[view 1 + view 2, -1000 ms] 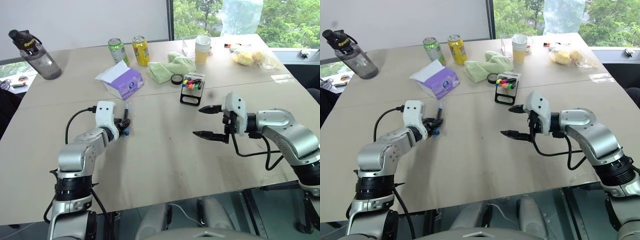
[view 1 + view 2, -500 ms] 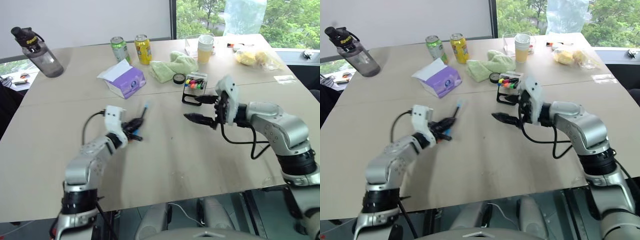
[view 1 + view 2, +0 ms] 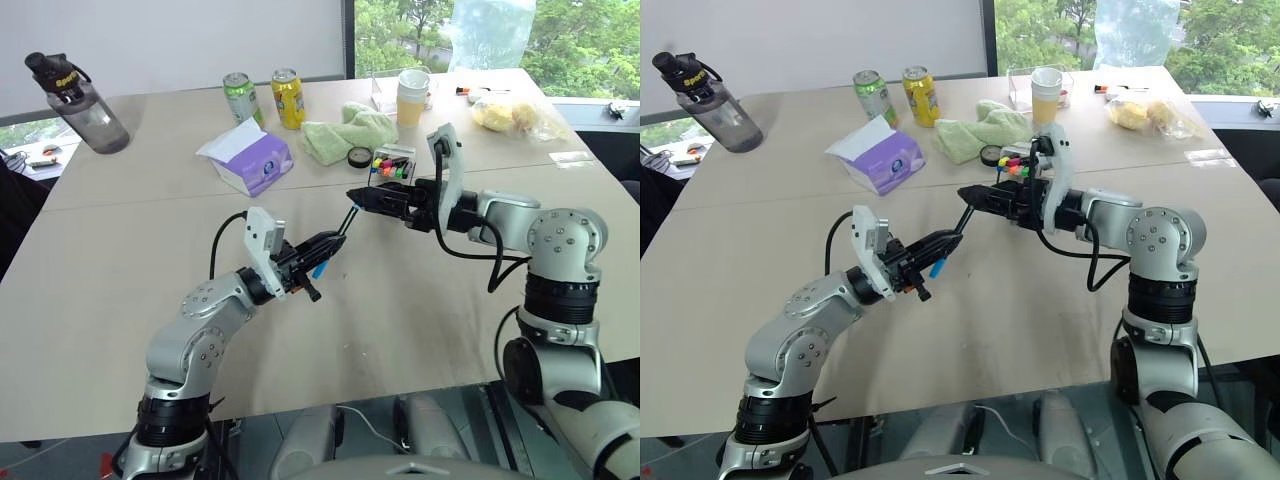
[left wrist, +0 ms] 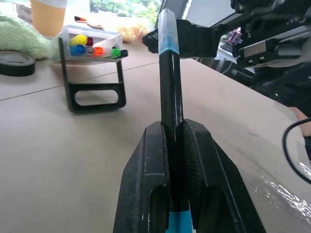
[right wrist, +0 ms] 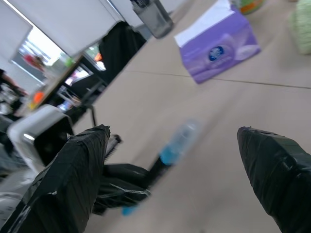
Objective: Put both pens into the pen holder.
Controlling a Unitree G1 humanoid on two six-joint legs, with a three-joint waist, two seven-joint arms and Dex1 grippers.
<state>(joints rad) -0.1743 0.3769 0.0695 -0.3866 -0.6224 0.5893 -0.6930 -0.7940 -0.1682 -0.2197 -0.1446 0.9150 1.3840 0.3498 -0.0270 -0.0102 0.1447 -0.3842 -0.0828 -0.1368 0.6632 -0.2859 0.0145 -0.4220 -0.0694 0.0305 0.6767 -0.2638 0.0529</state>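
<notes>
Left eye view: left pincer (image 3: 325, 243) is raised above the bench (image 3: 120, 290), clenched on 1 pen (image 3: 335, 236) (black barrel, light blue cap and tip). The pen runs along the line of the fingers, its capped end past the fingertips and pointing toward the right pincer (image 3: 362, 197), its blue tail showing behind the grip.

Left wrist view: both fingers (image 4: 150, 165) press flat on the black barrel, no gap seen. The cap end reaches to just in front of the right pincer's black fingers; touching or not, cannot tell.

Right wrist view: right pincer (image 5: 180, 160) is released, its 2 fingers spread wide with the blue-capped end of the pen (image 5: 177, 141) lying between them, apart from both fingertips. Nothing is gripped by it.

Pen holder (image 3: 388, 178) stands upright on the bench just behind the right pincer (black wire frame, clear top tray). Coloured marker ends already sit in the tray: yellow, blue, orange, green, as the left wrist view shows. The held pen is well outside the holder, in the air between the 2 arms.

Other items at the far side of the bench: purple tissue box (image 3: 248, 160), 2 cans (image 3: 262, 99) (1 green, 1 yellow), green cloth (image 3: 345, 133), paper cup (image 3: 411, 95), dark water bottle (image 3: 78, 103), tape roll (image 3: 352, 158).
</notes>
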